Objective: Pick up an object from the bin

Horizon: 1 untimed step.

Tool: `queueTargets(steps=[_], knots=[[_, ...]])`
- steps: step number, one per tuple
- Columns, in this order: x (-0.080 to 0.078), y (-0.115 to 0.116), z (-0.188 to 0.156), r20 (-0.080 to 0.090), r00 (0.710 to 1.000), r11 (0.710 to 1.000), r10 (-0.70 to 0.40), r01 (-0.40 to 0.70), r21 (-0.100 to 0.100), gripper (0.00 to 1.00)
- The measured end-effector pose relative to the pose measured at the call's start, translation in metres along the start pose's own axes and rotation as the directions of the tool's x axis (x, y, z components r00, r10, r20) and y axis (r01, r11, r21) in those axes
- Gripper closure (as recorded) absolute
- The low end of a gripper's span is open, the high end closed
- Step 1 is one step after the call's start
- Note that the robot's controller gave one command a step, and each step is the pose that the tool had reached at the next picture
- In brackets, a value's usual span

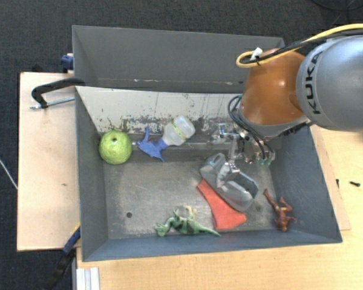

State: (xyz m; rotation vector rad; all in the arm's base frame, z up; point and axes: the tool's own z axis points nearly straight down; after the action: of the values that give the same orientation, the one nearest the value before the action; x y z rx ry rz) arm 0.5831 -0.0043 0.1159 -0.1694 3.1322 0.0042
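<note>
Holding a scatter of small things, the grey metal bin (169,59) is lying with its tall back wall toward the top of the camera view. The arm (342,83) is reaching in over the bin's right edge, its orange cover (269,92) hanging above the back right corner. Below that cover, the gripper (233,177) is pointing down into the right half of the bin, near the middle between the back wall and the front edge. Whether its jaws are open or closed I cannot tell, and nothing is showing as gripped.

A flat red-orange wedge (222,213) is lying right of centre near the front edge. Its narrow back tip is sitting just beneath the gripper, though contact cannot be made out.

A green apple (115,148) is resting against the left wall near the back. A clear plastic bottle (178,130) is lying on its side along the back wall. A green toy lizard (184,225) is sprawling along the front edge, just left of the wedge. A small blue toy figure (150,145) is sitting between the apple and the bottle. A brown toy figure (281,213) is lying near the front right corner.
</note>
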Motion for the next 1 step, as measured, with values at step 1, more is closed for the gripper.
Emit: queueTargets(steps=[1], knots=[[-0.0096,0.0022,0.0397,0.004,0.995,0.995,0.1,-0.1,-0.001,1.0]])
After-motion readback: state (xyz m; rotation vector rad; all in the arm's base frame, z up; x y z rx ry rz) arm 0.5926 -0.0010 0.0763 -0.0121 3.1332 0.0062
